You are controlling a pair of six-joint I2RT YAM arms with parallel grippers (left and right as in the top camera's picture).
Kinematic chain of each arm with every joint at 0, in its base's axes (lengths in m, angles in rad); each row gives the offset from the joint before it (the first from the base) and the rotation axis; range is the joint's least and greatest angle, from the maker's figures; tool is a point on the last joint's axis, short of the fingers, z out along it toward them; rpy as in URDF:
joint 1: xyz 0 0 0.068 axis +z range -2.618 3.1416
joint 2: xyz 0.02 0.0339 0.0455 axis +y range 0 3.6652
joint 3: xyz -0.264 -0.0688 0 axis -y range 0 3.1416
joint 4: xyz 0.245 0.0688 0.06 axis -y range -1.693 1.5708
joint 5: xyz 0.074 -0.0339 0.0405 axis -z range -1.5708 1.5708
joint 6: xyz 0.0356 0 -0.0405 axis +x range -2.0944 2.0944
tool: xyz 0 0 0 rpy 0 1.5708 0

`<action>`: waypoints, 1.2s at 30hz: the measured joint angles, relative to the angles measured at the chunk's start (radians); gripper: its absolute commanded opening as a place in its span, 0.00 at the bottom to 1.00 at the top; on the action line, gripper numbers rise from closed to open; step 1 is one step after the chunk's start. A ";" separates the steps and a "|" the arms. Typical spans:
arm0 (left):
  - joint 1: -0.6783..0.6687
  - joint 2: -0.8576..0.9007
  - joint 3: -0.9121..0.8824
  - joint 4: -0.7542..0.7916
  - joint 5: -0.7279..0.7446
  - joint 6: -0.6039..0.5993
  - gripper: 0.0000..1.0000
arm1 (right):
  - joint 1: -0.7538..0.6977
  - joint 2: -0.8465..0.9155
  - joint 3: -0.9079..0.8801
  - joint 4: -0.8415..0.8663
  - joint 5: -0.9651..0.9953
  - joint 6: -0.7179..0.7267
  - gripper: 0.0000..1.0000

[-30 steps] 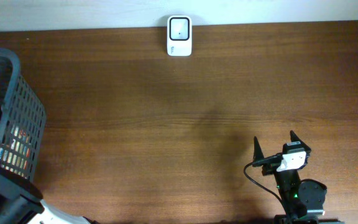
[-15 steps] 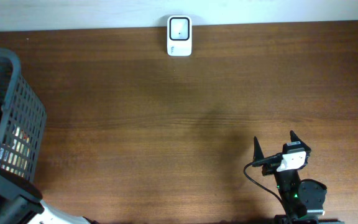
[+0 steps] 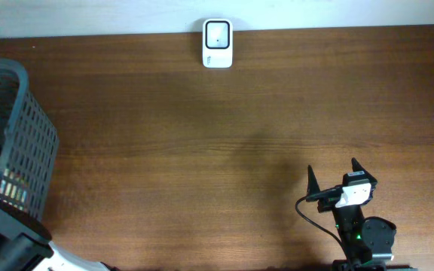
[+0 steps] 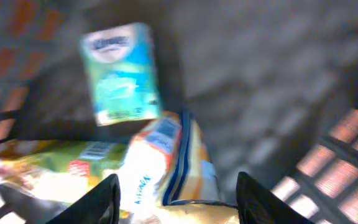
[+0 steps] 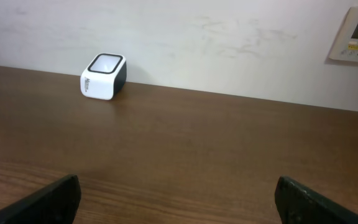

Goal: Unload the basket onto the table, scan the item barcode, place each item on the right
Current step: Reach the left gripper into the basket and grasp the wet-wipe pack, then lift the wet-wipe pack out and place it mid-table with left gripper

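Working arm: left; its left fingers (image 4: 107, 199) are hanging inside the basket (image 3: 29, 128) at the left edge of the worktop (image 3: 202, 135), hidden in the overhead view.
left fingers: are standing spread, one on each side of the packet (image 4: 166, 162); the wrist view is blurring, so cannot tell if either is touching it.
packet: yellow-white with a blue stripe, is lying in the basket on other wrappers.
tissue pack (image 4: 122, 74): green-blue, is lying on the basket floor just beyond the packet.
scanner (image 3: 218, 44): white, is sitting at the far worktop edge by the wall, well apart from the basket.
right fingers (image 3: 310, 181): are standing spread wide, gripping nothing, at the near right edge, facing the scanner.
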 measured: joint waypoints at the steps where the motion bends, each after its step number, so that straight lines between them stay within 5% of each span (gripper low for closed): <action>1: 0.000 0.001 0.000 0.014 -0.060 -0.027 0.56 | 0.000 0.000 0.000 0.000 0.000 0.000 0.99; 6: 0.000 0.002 0.000 0.002 -0.128 -0.170 0.61 | 0.000 0.000 0.000 0.000 0.000 0.000 0.99; 8: 0.000 0.002 -0.003 -0.050 -0.126 -0.202 0.55 | 0.000 0.000 0.000 0.000 0.000 0.000 0.99; 9: 0.000 0.002 -0.012 -0.051 -0.122 -0.215 0.50 | 0.000 0.000 0.000 0.000 0.000 0.000 0.99; 12: -0.001 0.006 -0.095 -0.034 -0.108 -0.230 0.05 | 0.000 0.000 0.000 0.000 0.000 0.000 0.99; 13: -0.005 0.010 -0.105 -0.023 -0.105 -0.234 0.00 | 0.000 0.000 0.000 0.000 0.000 -0.001 0.99; 19: -0.005 0.021 -0.034 -0.059 -0.108 -0.235 0.00 | 0.000 0.000 0.000 0.000 0.000 -0.001 0.99; 25: -0.147 -0.006 0.689 -0.215 -0.097 -0.280 0.00 | 0.000 -0.001 0.000 0.000 0.000 0.000 0.99; 27: -0.201 -0.047 0.753 -0.215 -0.090 -0.291 0.00 | 0.000 -0.001 0.000 0.000 0.000 0.000 0.99; 32: -0.453 -0.205 0.807 -0.091 -0.084 -0.305 0.00 | 0.000 -0.001 0.000 0.000 0.000 0.000 0.99; 36: -0.828 -0.264 0.823 -0.166 -0.082 -0.305 0.00 | 0.000 -0.001 0.000 0.000 0.000 0.000 0.99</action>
